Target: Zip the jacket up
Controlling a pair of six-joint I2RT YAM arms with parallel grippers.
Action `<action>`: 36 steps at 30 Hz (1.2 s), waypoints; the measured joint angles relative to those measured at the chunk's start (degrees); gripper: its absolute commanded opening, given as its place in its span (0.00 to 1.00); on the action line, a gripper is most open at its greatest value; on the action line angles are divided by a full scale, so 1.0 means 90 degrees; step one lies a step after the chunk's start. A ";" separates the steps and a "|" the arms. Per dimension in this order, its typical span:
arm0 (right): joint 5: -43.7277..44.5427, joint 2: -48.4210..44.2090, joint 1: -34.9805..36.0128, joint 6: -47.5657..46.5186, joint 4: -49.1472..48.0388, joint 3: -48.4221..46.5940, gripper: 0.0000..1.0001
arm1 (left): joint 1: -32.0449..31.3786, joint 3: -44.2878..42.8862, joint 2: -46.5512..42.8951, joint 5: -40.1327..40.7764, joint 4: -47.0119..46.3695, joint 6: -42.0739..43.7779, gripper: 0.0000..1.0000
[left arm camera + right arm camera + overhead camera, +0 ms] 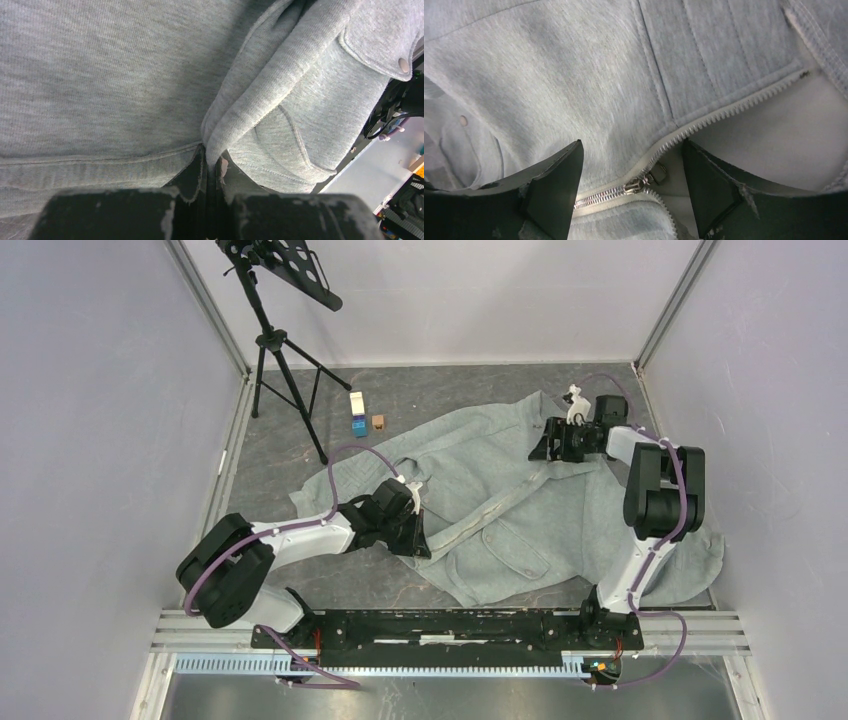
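The grey-green fleece jacket [480, 460] lies spread on the table, its pale zipper [500, 502] running diagonally across it. My left gripper [415, 532] sits at the zipper's lower end by the hem. In the left wrist view it [212, 161] is shut on a fold of the jacket's front edge [260, 95], next to a rounded pocket [285, 150]. My right gripper [552, 445] is up near the collar. In the right wrist view it [632, 150] stands open over the metal slider [638, 186]. The teeth [734, 107] beyond the slider are parted.
A black tripod stand [285, 360] with a perforated tray stands at the back left. Small boxes [358, 415] and a brown bit [379, 422] lie beside it. Grey walls close in both sides. The arms' mounting rail [450, 625] runs along the near edge.
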State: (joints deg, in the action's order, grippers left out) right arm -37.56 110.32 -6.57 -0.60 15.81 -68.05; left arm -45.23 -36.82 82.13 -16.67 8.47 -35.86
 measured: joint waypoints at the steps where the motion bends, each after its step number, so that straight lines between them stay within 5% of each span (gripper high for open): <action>1: -0.0063 -0.0010 -0.0039 0.0039 -0.0032 0.0039 0.73 | 0.0000 0.0000 0.0000 -0.0002 0.0000 0.0002 0.02; 9: -0.0573 -0.0197 -0.0342 0.0396 -0.0180 0.0466 0.55 | 0.0000 0.0000 0.0002 -0.0046 -0.0002 0.0002 0.02; 13: -0.0707 -0.0255 -0.0386 0.0510 -0.0289 0.0563 0.37 | 0.0000 0.0000 0.0002 -0.0049 -0.0002 0.0002 0.02; 36: -0.1141 -0.0376 -0.0622 0.1418 -0.1088 0.0758 0.37 | 0.0000 0.0002 0.0002 -0.0053 -0.0007 0.0002 0.02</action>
State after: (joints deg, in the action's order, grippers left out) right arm -47.83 106.94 -12.16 12.16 6.02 -61.23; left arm -45.23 -36.80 82.15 -17.15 8.40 -35.83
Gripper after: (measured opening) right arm 0.370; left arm 0.073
